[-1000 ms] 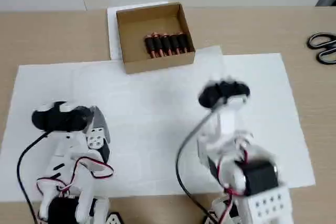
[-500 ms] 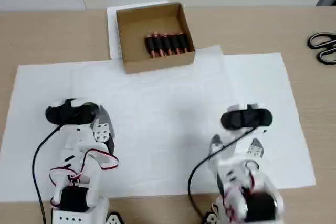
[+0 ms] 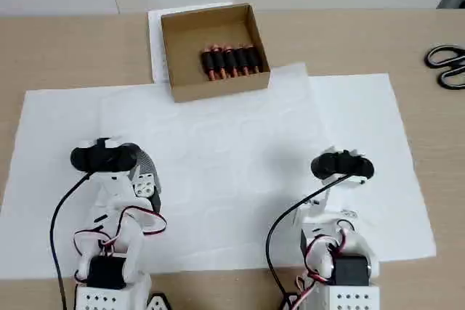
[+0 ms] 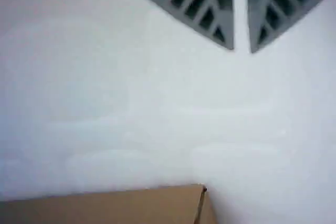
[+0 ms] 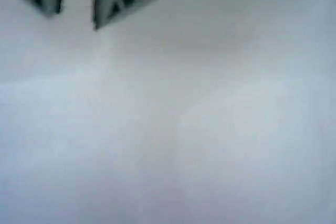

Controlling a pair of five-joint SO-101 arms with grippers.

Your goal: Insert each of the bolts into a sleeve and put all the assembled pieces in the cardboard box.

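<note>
The cardboard box stands at the far side of the table, with several dark sleeves with copper-coloured bolts lying in a row inside it. Its brown wall also shows in the left wrist view. My left gripper hangs over the white paper sheet near the front left, fingers together and holding nothing. On the high view its grey fingers stick out to the right of the black wrist. My right gripper is over bare paper at the front right, fingers close together with nothing between them. The right arm's black wrist covers it from above.
A pair of scissors lies on the wooden table at the far right. A white sheet edge sticks out beside the box. Black cables run from both wrists down to the arm bases at the near edge.
The right arm has drawn back from the middle of the sheet toward the near edge. The left arm has folded back slightly and shifted a little to the right.
</note>
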